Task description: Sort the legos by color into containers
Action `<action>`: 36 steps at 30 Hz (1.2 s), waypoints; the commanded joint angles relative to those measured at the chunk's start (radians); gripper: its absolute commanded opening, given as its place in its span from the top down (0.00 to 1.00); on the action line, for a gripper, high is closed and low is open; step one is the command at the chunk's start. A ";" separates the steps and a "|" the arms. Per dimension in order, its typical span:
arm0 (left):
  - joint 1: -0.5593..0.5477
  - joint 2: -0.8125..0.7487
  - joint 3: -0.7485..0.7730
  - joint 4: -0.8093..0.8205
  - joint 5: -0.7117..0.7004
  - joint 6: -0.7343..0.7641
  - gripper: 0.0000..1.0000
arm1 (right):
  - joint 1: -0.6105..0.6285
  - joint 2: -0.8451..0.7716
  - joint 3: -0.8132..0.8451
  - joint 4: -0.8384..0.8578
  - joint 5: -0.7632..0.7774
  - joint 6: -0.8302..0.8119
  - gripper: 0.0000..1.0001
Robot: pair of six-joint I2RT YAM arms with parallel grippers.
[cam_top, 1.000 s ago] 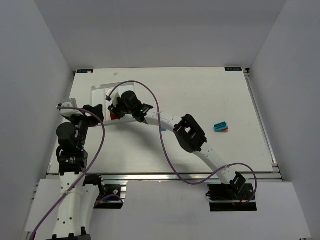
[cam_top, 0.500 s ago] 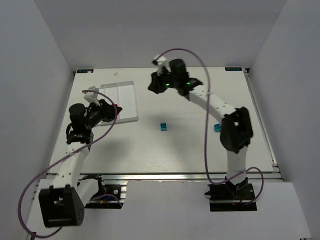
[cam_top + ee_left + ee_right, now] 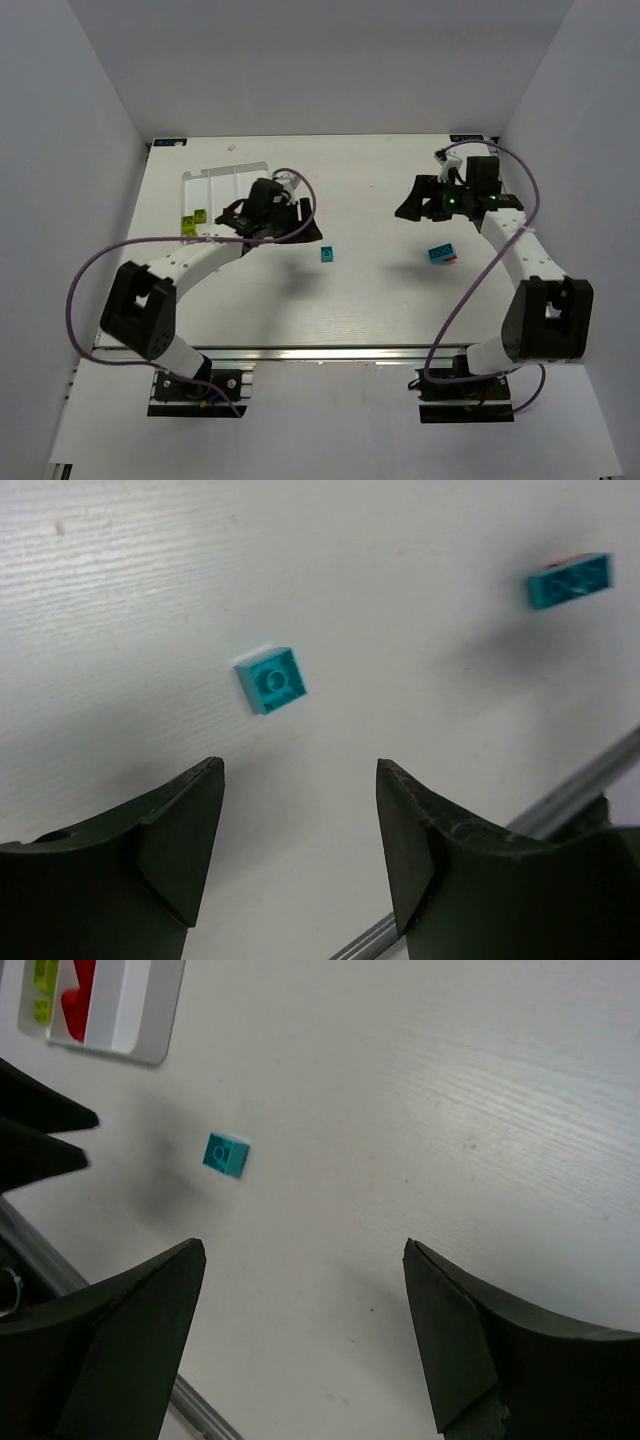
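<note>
Nothing here can be read from where I stand. Two small dark tags sit at the far corners of the surface (image 3: 380,300), one on the left (image 3: 170,142) and one on the right (image 3: 466,138), each with a bluish strip. Whatever is printed on them is too small to make out. The small teal brick (image 3: 271,679) shows its hollow underside with one round tube inside, and any mark on it is too blurred to tell.
</note>
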 commanded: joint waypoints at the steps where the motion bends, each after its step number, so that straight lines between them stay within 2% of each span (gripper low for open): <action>1: -0.077 0.112 0.135 -0.190 -0.329 -0.081 0.28 | -0.051 -0.131 -0.004 0.039 0.072 0.020 0.14; 5: -0.167 0.302 0.319 -0.359 -0.559 -0.138 0.27 | -0.173 -0.168 -0.029 0.038 -0.018 0.034 0.30; 8: -0.221 0.443 0.467 -0.456 -0.653 -0.172 0.26 | -0.228 -0.165 -0.032 0.027 -0.084 0.035 0.33; 10: -0.253 0.516 0.539 -0.480 -0.673 -0.193 0.26 | -0.242 -0.170 -0.036 0.025 -0.115 0.034 0.34; 16: -0.301 0.618 0.616 -0.508 -0.713 -0.227 0.25 | -0.291 -0.193 -0.055 0.033 -0.161 0.027 0.34; 19: -0.319 0.672 0.685 -0.598 -0.756 -0.258 0.25 | -0.306 -0.193 -0.058 0.035 -0.184 0.026 0.33; 23: -0.330 0.679 0.682 -0.611 -0.790 -0.276 0.29 | -0.326 -0.190 -0.062 0.035 -0.207 0.023 0.33; 25: -0.339 0.669 0.671 -0.600 -0.804 -0.284 0.36 | -0.332 -0.190 -0.067 0.035 -0.227 0.023 0.34; 28: -0.339 0.657 0.680 -0.596 -0.791 -0.276 0.63 | -0.343 -0.191 -0.072 0.035 -0.247 0.023 0.36; 29: -0.339 0.654 0.685 -0.599 -0.790 -0.275 0.78 | -0.348 -0.191 -0.073 0.036 -0.251 0.023 0.38; 31: -0.339 0.649 0.699 -0.614 -0.790 -0.270 0.92 | -0.351 -0.191 -0.075 0.033 -0.262 0.024 0.39; 33: -0.330 0.630 0.700 -0.615 -0.796 -0.255 1.00 | -0.354 -0.194 -0.078 0.035 -0.269 0.023 0.41; 35: -0.318 0.600 0.691 -0.616 -0.810 -0.241 1.00 | -0.354 -0.196 -0.088 0.035 -0.283 0.011 0.42; 36: -0.295 0.555 0.682 -0.608 -0.831 -0.218 1.00 | -0.354 -0.193 -0.093 0.036 -0.300 0.006 0.48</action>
